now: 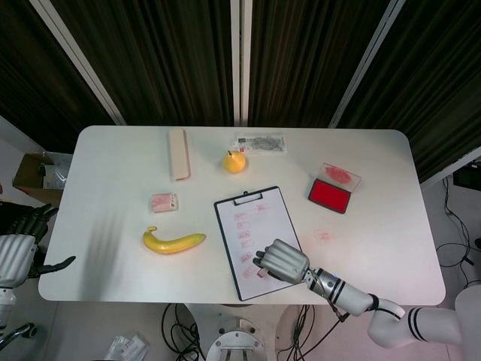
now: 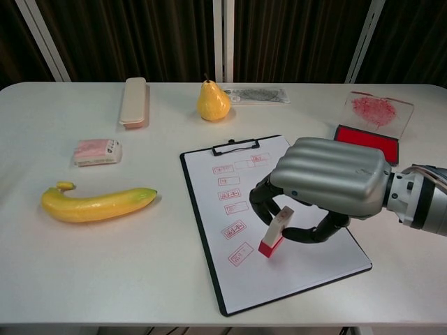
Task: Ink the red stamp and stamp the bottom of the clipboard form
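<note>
Head view: right hand (image 1: 282,261) sits low centre of frame, over the lower part of the clipboard form (image 1: 261,242). Its back hides the fingers and the red stamp almost wholly here; only a red speck shows at its lower-left edge. Ink pad (image 1: 328,195) lies open at centre right, well apart from the hand. Left hand (image 1: 16,252) at far left edge, off the tabletop (image 1: 113,165), fingers apart, holding nothing. Banana (image 1: 173,241) and pear (image 1: 235,162) lie left of and above the clipboard.

Chest view: right hand (image 2: 330,183) in lower right of centre, fingers (image 2: 260,202) curled down around the red stamp (image 2: 274,234), pinching its pale handle. Stamp is tilted, handle leaning up-right, red base down-left, base at or just above the paper; contact cannot be told. It stands just right of the lowest printed mark, on the bottom part of the sheet.

Judgement: inking looks done; step in hand is the press. Relation that matters: stamp's long axis is off vertical, and free paper lies straight under and toward the bottom edge. The base probably needs squaring flat to the sheet before pressing, else one edge prints faint. Right hand is the only one near; left is well apart
</note>
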Controlling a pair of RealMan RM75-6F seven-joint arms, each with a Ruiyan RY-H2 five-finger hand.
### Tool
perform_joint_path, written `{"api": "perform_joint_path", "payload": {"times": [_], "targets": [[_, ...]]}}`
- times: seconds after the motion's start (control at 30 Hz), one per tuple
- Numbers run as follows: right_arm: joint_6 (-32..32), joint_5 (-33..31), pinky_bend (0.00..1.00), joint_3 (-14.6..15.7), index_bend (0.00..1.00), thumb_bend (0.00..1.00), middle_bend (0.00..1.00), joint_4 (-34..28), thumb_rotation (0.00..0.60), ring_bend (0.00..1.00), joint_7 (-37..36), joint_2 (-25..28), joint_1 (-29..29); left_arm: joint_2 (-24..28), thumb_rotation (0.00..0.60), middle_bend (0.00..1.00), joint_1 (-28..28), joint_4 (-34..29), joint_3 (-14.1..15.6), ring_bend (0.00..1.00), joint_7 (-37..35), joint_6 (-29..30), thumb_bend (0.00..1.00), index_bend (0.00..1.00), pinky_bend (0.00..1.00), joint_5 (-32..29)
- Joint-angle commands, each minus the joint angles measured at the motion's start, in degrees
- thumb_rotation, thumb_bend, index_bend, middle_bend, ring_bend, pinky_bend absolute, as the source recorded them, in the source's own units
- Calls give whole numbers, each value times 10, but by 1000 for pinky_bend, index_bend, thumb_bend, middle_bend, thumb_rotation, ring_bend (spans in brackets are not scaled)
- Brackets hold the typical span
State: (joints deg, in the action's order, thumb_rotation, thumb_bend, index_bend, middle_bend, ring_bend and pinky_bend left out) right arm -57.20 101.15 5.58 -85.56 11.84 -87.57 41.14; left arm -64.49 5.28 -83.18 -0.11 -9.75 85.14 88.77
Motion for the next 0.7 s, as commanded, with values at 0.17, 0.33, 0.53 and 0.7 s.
{"api": "perform_joint_path", "payload": {"times": [0.17,0.33,0.53,0.7], "targets": [[-8,35,882,13,770,383,626,14,600,681,1,-19,7,-2,398,81,0,4,0,87,-4,-1,92,113,184,-1],[2,34,881,13,771,383,626,17,600,681,12,-32,8,-3,398,81,-3,10,1,87,-11,-1,92,113,183,-3],[12,27,881,13,773,383,628,24,600,681,25,-44,7,-4,397,81,-5,15,1,87,-17,3,93,114,183,-1],[12,23,881,10,773,383,629,29,600,681,33,-52,4,-4,400,82,-6,18,1,88,-20,3,93,114,183,-1]]}}
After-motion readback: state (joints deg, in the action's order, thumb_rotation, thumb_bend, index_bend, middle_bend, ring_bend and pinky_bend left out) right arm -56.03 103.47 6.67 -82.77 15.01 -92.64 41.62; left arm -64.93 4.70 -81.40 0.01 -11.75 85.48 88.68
